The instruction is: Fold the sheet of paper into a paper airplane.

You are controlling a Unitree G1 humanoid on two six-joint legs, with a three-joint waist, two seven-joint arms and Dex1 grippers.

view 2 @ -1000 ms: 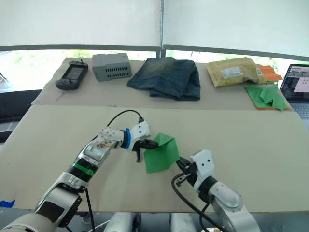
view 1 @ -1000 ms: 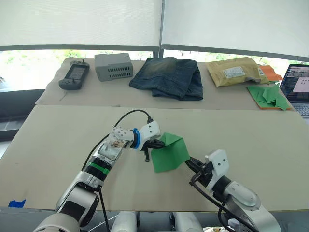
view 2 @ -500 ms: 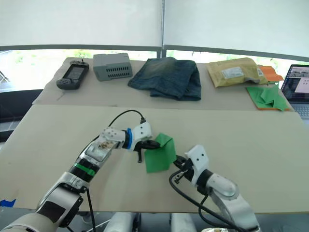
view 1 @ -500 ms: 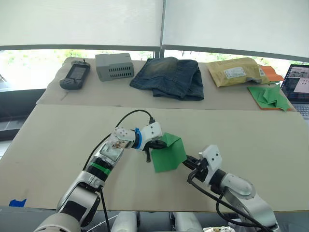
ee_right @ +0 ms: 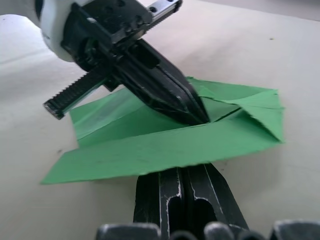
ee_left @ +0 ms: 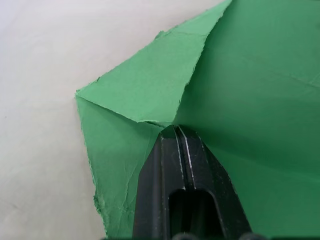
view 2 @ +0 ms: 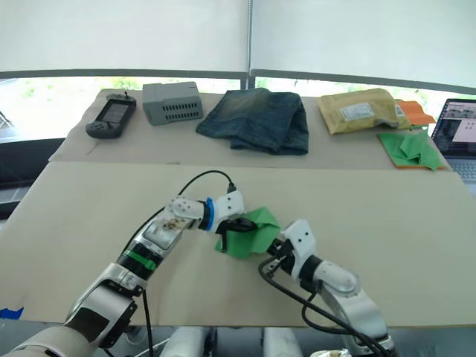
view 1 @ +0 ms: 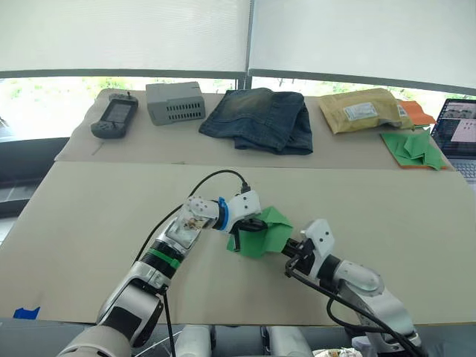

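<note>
Pinching the sheet of paper (view 1: 266,232) from both sides, left claw (view 1: 255,224) clamped on its fold, right claw (view 1: 289,250) closed on its near edge, low over the counter (view 1: 89,216).

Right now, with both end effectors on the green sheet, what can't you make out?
- Right end effector tips: right wrist view, hidden under the sheet of paper.
- Sheet's underside and table contact: head views, covered by the sheet.
- Laptop: cut by the frame edge.
</note>
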